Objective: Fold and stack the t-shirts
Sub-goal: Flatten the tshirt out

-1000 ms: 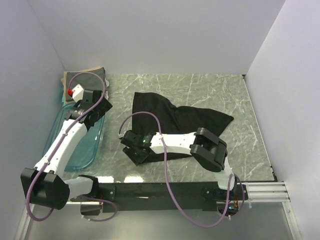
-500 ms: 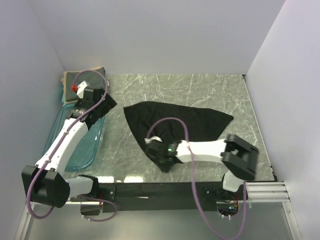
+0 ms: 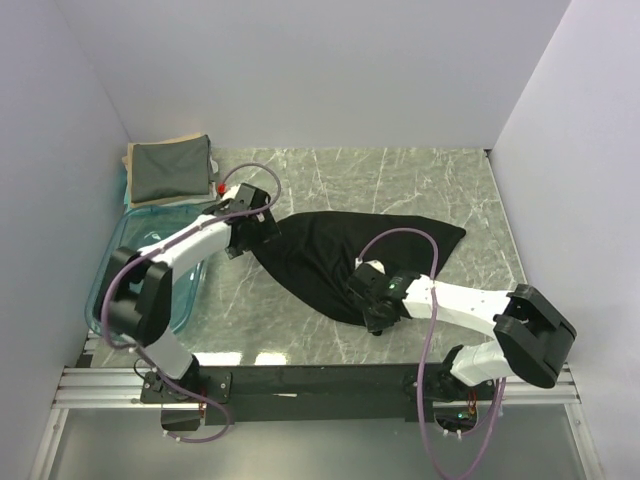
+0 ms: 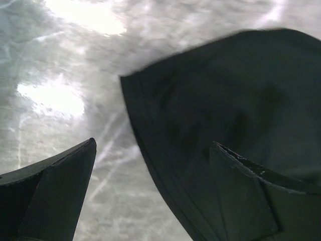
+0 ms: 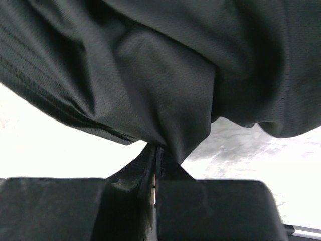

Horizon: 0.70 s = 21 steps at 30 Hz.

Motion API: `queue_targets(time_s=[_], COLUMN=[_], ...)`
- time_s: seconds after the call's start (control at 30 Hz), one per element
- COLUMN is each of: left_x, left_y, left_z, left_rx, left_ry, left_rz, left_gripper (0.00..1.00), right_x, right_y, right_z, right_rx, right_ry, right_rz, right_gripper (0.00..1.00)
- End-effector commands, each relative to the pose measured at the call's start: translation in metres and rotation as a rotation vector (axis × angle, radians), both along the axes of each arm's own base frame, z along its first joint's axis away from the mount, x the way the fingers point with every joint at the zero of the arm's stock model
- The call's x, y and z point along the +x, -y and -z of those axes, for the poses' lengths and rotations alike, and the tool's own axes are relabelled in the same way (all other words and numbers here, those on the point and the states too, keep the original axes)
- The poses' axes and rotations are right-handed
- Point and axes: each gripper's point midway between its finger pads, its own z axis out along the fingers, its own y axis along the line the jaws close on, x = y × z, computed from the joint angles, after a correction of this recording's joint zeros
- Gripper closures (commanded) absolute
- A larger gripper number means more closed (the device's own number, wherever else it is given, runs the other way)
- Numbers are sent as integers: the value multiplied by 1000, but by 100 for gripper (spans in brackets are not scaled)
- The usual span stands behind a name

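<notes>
The black t-shirt (image 3: pixel 330 250) lies unfolded and bunched mid-table (image 3: pixel 430 180). My right pincer (image 3: pixel 377 315) is clamped on its near edge; my left pincer (image 3: pixel 262 228) gapes wide at its left corner, empty. Two folded shirts (image 3: pixel 168 172) sit stacked back-left, so I judge one remains.

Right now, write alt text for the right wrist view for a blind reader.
The right gripper, jaws shut, pinches a fold of the black t-shirt, whose bunched cloth fills the upper frame. Bright marble table shows below it on both sides.
</notes>
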Motion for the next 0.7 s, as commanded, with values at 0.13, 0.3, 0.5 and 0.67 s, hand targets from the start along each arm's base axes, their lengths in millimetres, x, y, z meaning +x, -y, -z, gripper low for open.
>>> queue_targets(time_s=[0.13,0.3,0.5,0.67], left_x=[41,52,51,49], left_y=[-12,-17,-21,-18], left_z=[6,38,55,71], left_rx=[99,101,106,85], left_ry=[33,-39,-71,-103], left_rz=[-103,-97,-88,-56], left_gripper=[2,13,29,40], right_x=[6,7,9,11], right_y=[4,4,4,2], right_z=[2,4,6,6], right_rx=[12,13,8,9], right_ry=[7,2,-6,-7], right_rz=[0,10,11,13], right_gripper=[100,100,100,100])
